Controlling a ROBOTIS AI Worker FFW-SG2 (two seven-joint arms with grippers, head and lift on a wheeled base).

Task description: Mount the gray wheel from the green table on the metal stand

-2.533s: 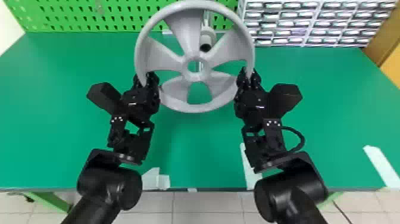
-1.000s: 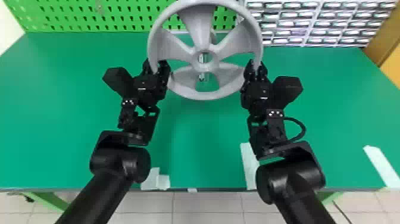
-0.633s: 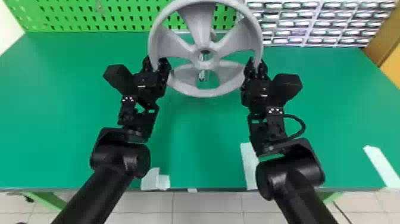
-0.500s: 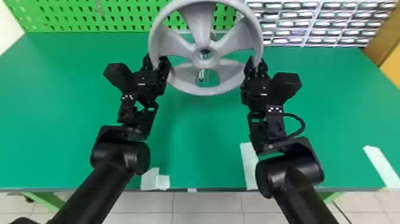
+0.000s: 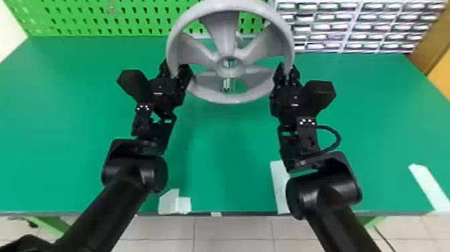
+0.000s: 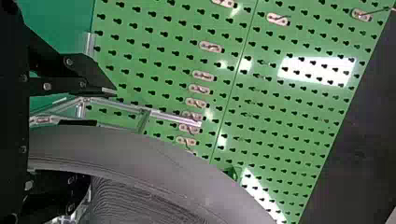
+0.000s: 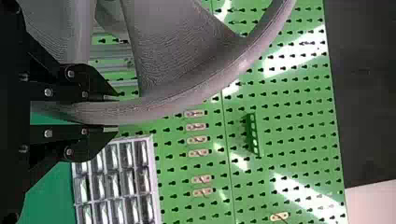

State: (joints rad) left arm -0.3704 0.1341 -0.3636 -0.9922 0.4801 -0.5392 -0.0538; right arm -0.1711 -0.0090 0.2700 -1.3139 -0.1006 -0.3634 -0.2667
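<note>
The gray wheel [image 5: 222, 37], likely stiff, is best rim-held: pinched by the right gripper [image 5: 287, 68], straddled by the spread left gripper [image 5: 175, 68].

Of my own: one left gripper [image 5: 174, 69], one right gripper [image 5: 287, 69], two fingers apiece. Before me: one gray wheel [image 5: 231, 98], five spokes; one metal stand [image 6: 168, 117]. I further list one green table [image 5: 224, 150], one pegboard [image 5: 70, 20], one drawer bank [image 5: 345, 37], two long pale strips [image 5: 427, 186].

This looks like a workshop, with green pegboard [image 5: 90, 20] beyond the left tool [image 5: 175, 69] and a small-compartment rack [image 5: 345, 33] beyond the right tool [image 5: 287, 69].
</note>
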